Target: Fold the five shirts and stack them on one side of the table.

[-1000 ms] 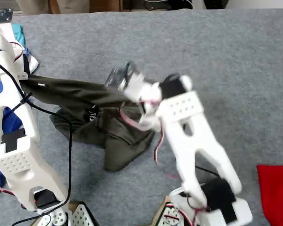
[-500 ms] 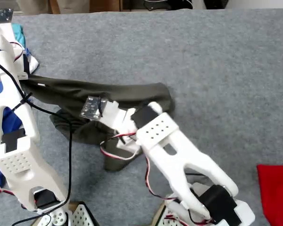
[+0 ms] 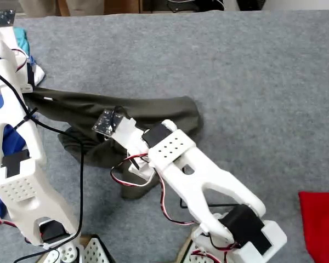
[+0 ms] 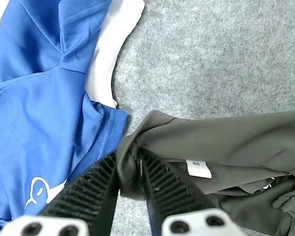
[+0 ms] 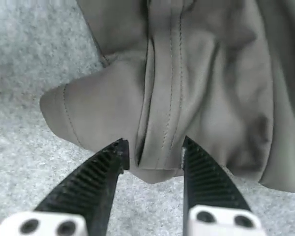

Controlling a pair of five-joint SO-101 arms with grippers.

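Olive shirt [image 3: 170, 107]: your left claw [image 4: 132, 167] pinches its edge; your right claw [image 5: 155, 147] is partly open, straddling a fold.

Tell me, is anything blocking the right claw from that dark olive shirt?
Nothing visible is. The right gripper is open right at a fold of the olive shirt, with only that cloth in its opening. The left gripper pinches another corner.

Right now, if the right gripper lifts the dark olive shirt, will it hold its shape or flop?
Probably floppy: the olive shirt lies bunched in soft folds and crumples where the left gripper pinches its corner. The cloth looks thin, so likely light. The right gripper has open fingers straddling a layered fold, so one layer might slip free.
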